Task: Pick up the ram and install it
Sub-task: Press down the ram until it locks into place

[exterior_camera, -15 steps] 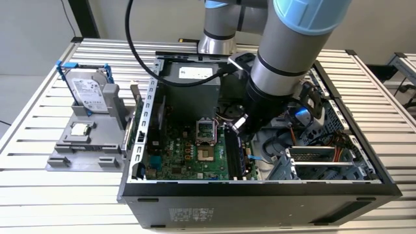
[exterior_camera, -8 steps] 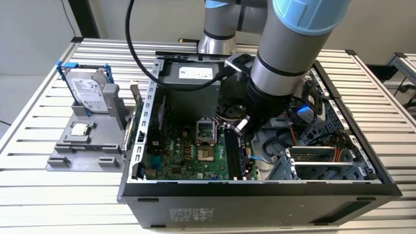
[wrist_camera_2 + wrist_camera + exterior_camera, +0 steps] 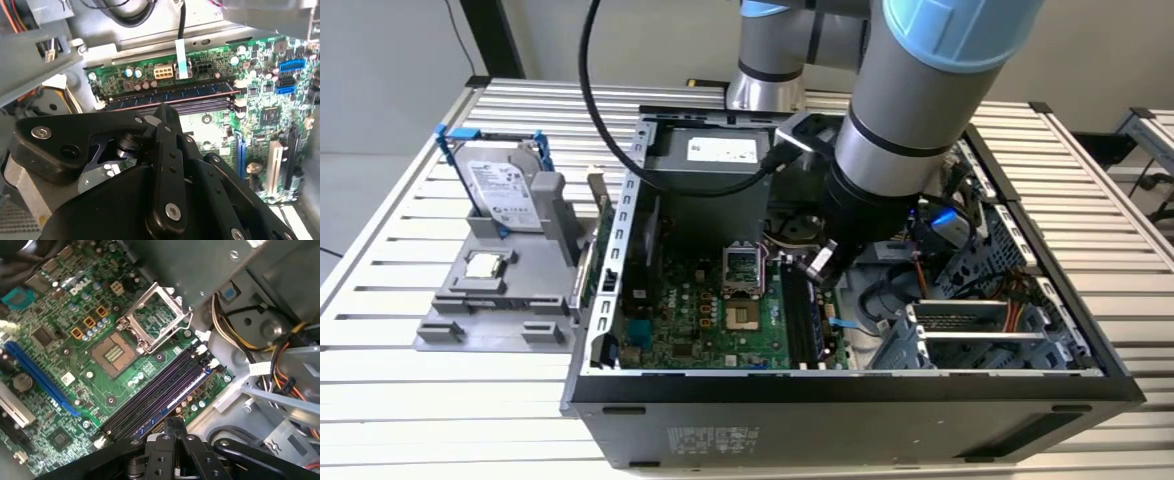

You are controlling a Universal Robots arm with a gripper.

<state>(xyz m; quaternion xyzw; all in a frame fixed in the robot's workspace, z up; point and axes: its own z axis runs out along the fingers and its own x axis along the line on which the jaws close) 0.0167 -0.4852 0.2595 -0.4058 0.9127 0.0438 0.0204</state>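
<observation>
Inside the open computer case, the end effector hovers clenched directly above the ram lying in its outermost slot; uneven downward pressure could leave it half-seated or stress the motherboard.

Tool: black linkage, lower half of frame, fingers together
Ram: seated in slot just above tool tip
Motherboard: green, right

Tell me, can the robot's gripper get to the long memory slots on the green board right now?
Probably yes. The gripper hangs inside the open computer case, right above the memory slots, and nothing lies between them. A dark stick, likely the ram, already sits along one slot.
</observation>
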